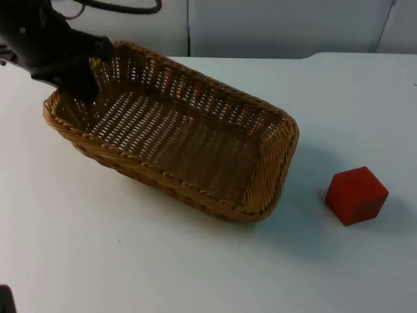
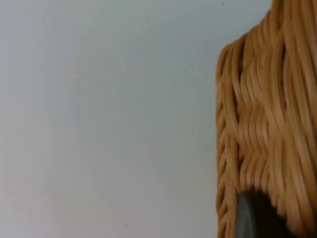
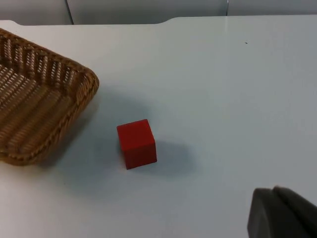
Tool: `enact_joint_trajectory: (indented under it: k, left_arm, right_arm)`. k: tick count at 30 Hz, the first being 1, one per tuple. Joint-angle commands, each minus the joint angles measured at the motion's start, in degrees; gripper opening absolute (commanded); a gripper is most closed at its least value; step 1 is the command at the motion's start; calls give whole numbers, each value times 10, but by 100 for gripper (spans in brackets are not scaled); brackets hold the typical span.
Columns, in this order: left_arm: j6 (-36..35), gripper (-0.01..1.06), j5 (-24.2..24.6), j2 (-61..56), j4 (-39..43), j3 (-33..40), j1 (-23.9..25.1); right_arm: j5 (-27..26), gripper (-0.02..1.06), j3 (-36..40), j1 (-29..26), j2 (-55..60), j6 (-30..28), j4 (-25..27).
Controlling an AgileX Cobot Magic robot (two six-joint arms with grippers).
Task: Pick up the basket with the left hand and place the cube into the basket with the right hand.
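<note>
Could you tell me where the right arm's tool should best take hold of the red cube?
Probably from above, pads on two opposite vertical faces of the red cube. It rests flat on the table, well apart from the basket.

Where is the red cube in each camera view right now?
Top view: the red cube sits on the white table, right of the basket.
Left wrist view: not in it; basket weave instead.
Right wrist view: cube beside the basket's corner.
Shared landmark: the basket.
</note>
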Motion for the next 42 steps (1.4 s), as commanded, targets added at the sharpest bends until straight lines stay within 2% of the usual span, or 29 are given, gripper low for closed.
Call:
enact_joint_trajectory:
  k: [1, 8, 38, 42]
  left_arm:
    - [-17, 0, 14, -35, -15, -6, 5]
    - [-32, 0, 21, -77, -16, -6, 7]
    - [-30, 0, 12, -77, -15, -6, 7]
    - [-30, 0, 12, -77, -15, -6, 7]
  right_arm:
    - [-5, 0, 3, 2, -2, 0, 3]
    - [-5, 0, 3, 2, -2, 0, 3]
    - [-6, 0, 3, 2, -2, 0, 3]
    - [-6, 0, 3, 2, -2, 12, -9]
